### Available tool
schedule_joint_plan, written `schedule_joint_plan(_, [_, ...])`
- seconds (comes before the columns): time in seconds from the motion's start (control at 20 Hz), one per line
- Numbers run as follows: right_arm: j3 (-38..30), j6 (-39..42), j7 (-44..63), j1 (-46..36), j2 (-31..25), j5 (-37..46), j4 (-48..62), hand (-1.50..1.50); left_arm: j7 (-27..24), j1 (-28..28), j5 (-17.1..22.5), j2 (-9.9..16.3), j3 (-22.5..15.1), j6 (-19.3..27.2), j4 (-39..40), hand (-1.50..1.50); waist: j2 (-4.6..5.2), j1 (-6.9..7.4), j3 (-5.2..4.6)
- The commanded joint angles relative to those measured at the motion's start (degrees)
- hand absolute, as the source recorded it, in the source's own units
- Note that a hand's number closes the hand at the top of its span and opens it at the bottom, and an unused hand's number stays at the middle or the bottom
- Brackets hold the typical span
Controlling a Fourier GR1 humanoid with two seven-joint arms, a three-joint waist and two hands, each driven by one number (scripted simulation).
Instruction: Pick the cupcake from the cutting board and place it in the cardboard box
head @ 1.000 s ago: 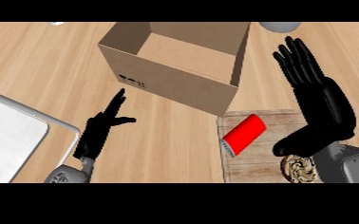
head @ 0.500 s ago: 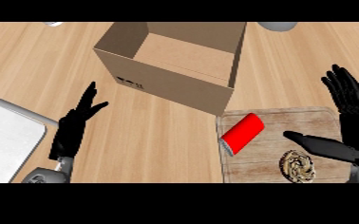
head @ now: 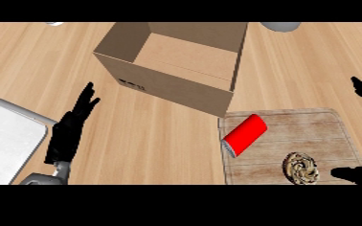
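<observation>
A pale wooden counter (head: 163, 139) with long grain fills the head view. At its lower left lies the corner of a white tray (head: 17, 143) with a grey rim.

The left hand (head: 69, 127) rests over the counter at the lower left, just right of that tray, its fingers straight and held close together, pointing up and slightly right, with the thumb standing a little apart. It holds nothing.

Up and to the right of the left hand stands the cardboard box (head: 170, 84), open at the top, its inside bare and its near corner turned toward the viewer.

Below the box's right end, well to the right of the left hand, lies the cutting board (head: 311, 129), a weathered wooden slab just beside the box's lower corner. On the board's left edge a red can (head: 245, 134) lies on its side, its long axis running from lower left to upper right, the grey end at the lower left.

The cupcake (head: 300, 167) sits on the board's lower part, seen from above as a round brown swirl, so it shows no long axis.

Of the right hand (head: 349, 173) only dark tips show at the right edge, one just right of the cupcake and apart from it, one higher up; whether it is spread or curled cannot be told.
</observation>
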Motion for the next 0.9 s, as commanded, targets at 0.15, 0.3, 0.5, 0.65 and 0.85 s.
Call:
schedule_joint_plan(0.15, [3.61, 14.06, 9.85, 4.39, -14.33, 4.33, -6.56, -1.50, 0.99, 1.20, -1.85, 1.93, 1.84, 1.87, 0.16, 0.00, -0.15, 0.20, 0.25])
schedule_joint_plan(0.3, [5.09, 18.76, 16.40, 3.41, -15.15, 1.17, -10.54, -1.50, 1.07, 0.01, -1.34, 1.59, 2.30, 0.94, 0.75, 0.00, 0.02, 0.41, 0.29])
schedule_joint_plan(0.5, [9.03, 19.14, 26.23, 1.04, -12.18, 3.48, -14.84, -1.50, -0.57, 0.48, -3.16, -0.12, 1.99, 1.92, 2.48, 0.00, 0.13, 0.65, 0.33])
schedule_joint_plan(0.65, [11.28, 18.06, 29.60, 2.10, -8.42, 7.09, -16.79, -1.50, 1.98, 0.89, -0.15, 3.83, 5.21, -2.55, -1.50, 0.00, 0.01, 0.59, 0.38])
schedule_joint_plan(0.85, [13.21, 17.49, 33.03, 3.23, -4.69, 10.48, -18.10, -1.50, -0.86, 4.45, -2.60, 1.71, 3.65, -0.88, -2.06, 0.00, 0.02, 0.66, 0.39])
